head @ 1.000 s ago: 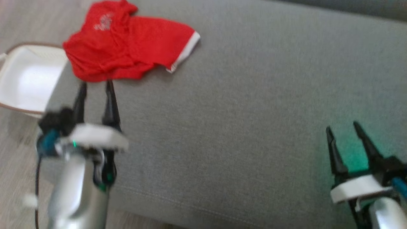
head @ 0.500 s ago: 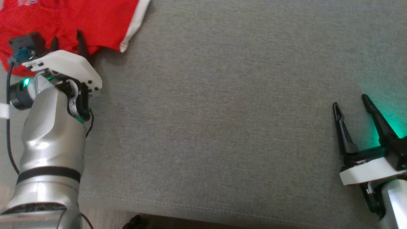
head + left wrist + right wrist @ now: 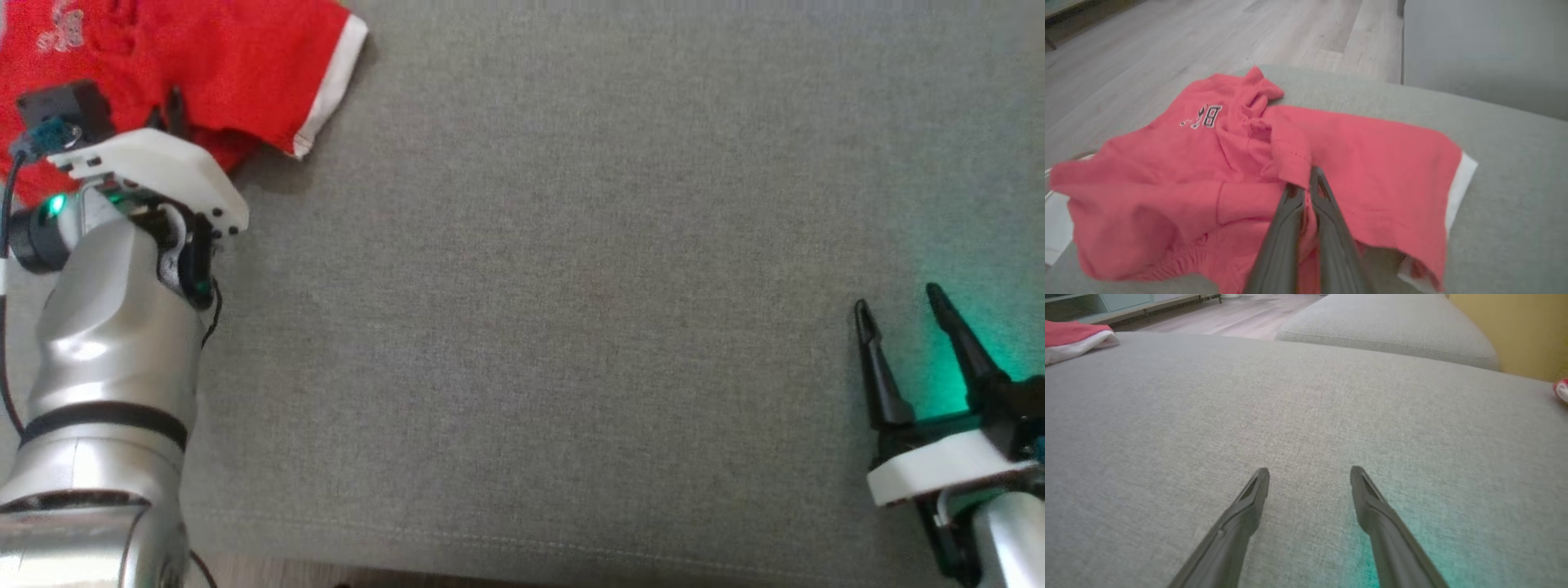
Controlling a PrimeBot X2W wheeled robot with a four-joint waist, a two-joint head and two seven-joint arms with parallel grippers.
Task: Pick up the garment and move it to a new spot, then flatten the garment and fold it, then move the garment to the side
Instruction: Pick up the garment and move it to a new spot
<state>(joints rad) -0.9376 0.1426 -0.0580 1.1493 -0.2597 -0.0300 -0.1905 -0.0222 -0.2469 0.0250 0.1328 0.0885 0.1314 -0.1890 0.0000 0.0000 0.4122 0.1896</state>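
Head view: a crumpled red fabric garment [image 3: 245, 57] with a white hem lies at the far left corner of a broad grey woven cushion [image 3: 571, 286]. The left gripper [image 3: 167, 122] reaches onto the garment's near edge. The right gripper [image 3: 898, 302] hovers over bare cushion at the lower right, well apart from the cloth.

Left wrist view: the two dark fingers are pressed together, pinching a raised fold near the middle of the garment. Pale wooden floor [image 3: 1167, 41] lies beyond the cushion's edge.

Right wrist view: the fingers are spread wide with nothing between them, and the garment's hem shows at the far left.

The grasp looks made. Lifting, moving, flattening, folding and setting aside all remain.
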